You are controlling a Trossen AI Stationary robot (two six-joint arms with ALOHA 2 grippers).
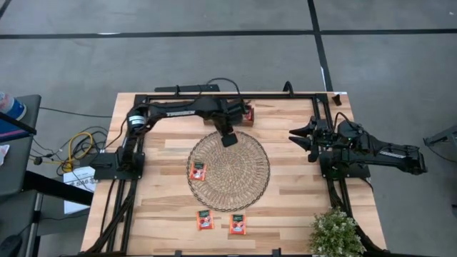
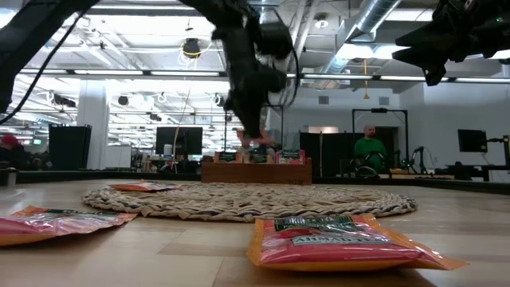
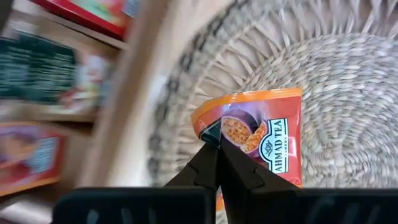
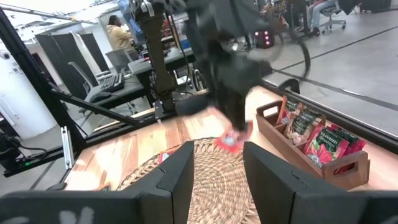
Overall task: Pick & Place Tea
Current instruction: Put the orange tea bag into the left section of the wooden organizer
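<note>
Left wrist view shows the left gripper clenched on the corner of a red-orange tea sachet, held over the far edge of the round woven mat. From above, this gripper hangs over the mat's rim nearest the wooden tray, which stands at the table's far edge with more sachets upright inside. Another sachet lies flat on the mat's left part, and two sachets lie on the bare table in front of the mat. Off at the table's right side, the right gripper waits with its fingers apart, holding nothing
</note>
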